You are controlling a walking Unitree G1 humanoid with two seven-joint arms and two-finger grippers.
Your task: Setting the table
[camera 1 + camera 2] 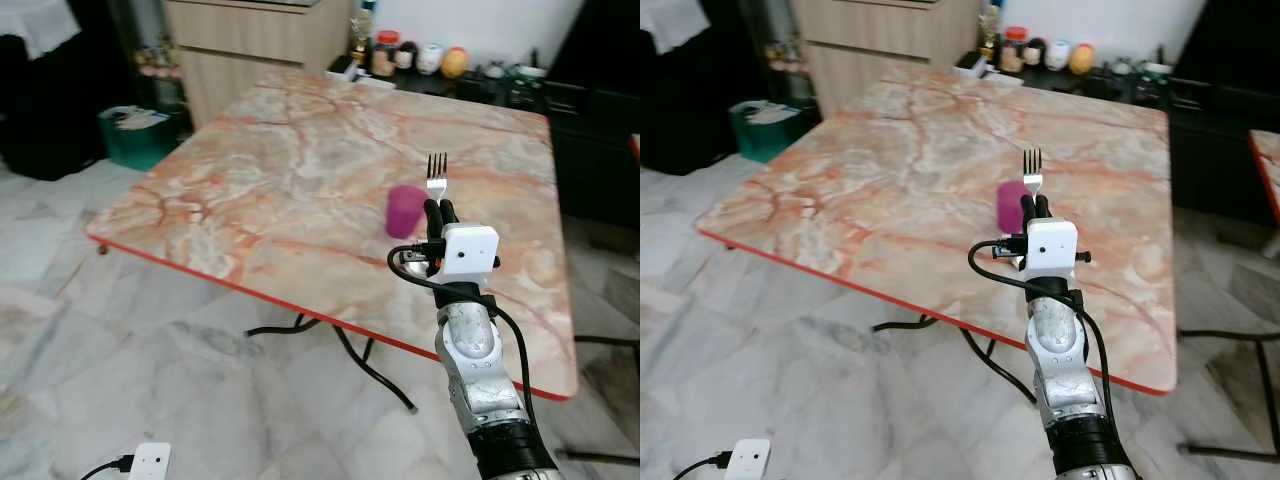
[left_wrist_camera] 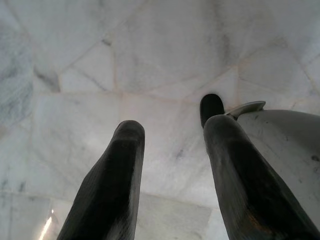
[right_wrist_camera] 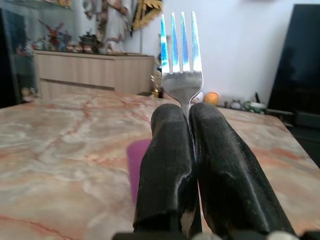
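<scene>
My right gripper (image 1: 440, 207) is raised over the near right part of the marble table (image 1: 300, 180), shut on a silver fork (image 1: 436, 175) whose tines stick up past the fingertips. In the right wrist view the fork (image 3: 182, 55) stands upright between the two pressed fingers. A purple cup (image 1: 405, 211) stands on the table just left of and beyond the gripper, apart from it. The same cup (image 3: 136, 165) peeks out beside the fingers in the right wrist view. My left gripper (image 2: 170, 127) hangs idle over the pale floor tiles, open.
The table's red edge (image 1: 250, 290) runs close in front of me, black metal legs (image 1: 350, 355) below. A wooden cabinet (image 1: 260, 45) stands behind the table, a green bin (image 1: 135, 130) to its left. Jars and small items (image 1: 420, 58) sit on a dark shelf beyond.
</scene>
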